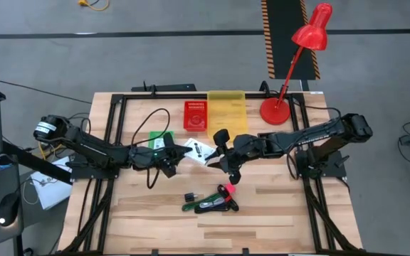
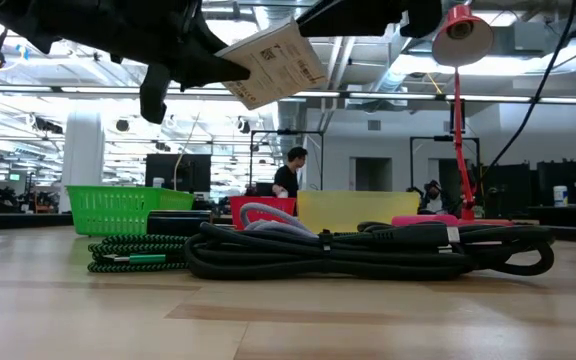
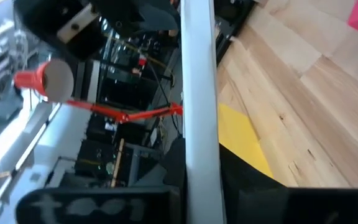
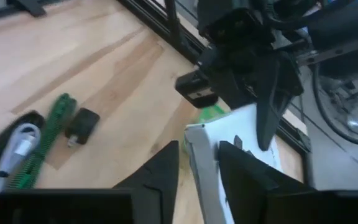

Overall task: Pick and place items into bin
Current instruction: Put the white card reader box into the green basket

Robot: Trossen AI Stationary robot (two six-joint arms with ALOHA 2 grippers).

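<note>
Black cable (image 2: pixel 368 250) coiled in front of yellow bin (image 1: pixel 226 110); white square packet (image 1: pixel 199 151) clamped in left gripper (image 1: pixel 171 158).

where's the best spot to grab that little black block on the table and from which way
Take the black block across its short sides, coming straight down from above. It lies flat and alone on the bare wood, just clear of the green braided cable beside it, so a top-down pinch looks least likely to snag anything.

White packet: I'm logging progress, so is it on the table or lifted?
Lifted. The low view shows the white packet high above the table, between the left tool and right tool.
</note>
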